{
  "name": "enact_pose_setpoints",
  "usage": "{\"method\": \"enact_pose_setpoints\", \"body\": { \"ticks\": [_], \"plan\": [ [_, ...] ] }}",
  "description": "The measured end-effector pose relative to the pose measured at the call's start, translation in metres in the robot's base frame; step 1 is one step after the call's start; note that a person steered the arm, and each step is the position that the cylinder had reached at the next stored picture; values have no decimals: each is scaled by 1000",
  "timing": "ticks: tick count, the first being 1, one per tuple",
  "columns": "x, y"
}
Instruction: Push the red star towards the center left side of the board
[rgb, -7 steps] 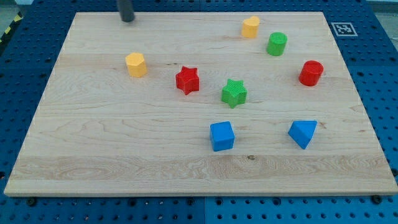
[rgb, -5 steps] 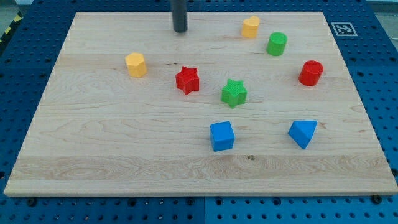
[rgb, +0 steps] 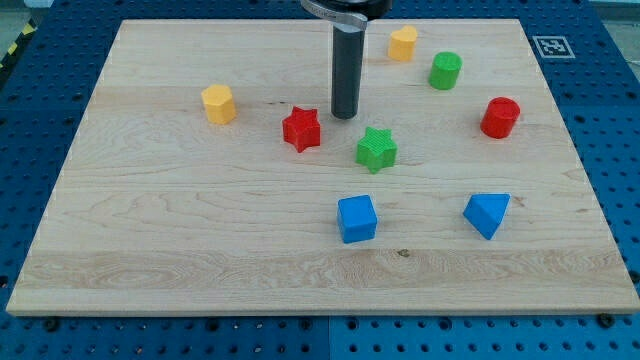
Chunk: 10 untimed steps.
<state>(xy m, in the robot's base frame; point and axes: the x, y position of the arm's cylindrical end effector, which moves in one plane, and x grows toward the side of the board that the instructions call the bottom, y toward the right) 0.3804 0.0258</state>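
Observation:
The red star (rgb: 301, 129) lies on the wooden board (rgb: 150, 220), a little left of the board's middle and toward the top. My tip (rgb: 344, 114) stands on the board just to the right of the red star and slightly above it, with a small gap between them. The green star (rgb: 376, 149) lies below and to the right of my tip.
A yellow hexagonal block (rgb: 218, 103) lies left of the red star. Another yellow block (rgb: 403, 43) and a green cylinder (rgb: 445, 70) are at the top right. A red cylinder (rgb: 500, 117) is at the right. A blue cube (rgb: 357, 218) and a blue wedge-shaped block (rgb: 487, 213) lie lower down.
My tip has moved from the board's top left edge to the right and down, ending close beside the red star's right side. No block has moved.

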Motion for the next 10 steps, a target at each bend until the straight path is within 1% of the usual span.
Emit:
{"method": "enact_pose_setpoints", "body": {
  "ticks": [2,5,7,9,10],
  "plan": [
    [17,7],
    [17,14],
    [34,58],
    [34,58],
    [48,61]
  ]
}}
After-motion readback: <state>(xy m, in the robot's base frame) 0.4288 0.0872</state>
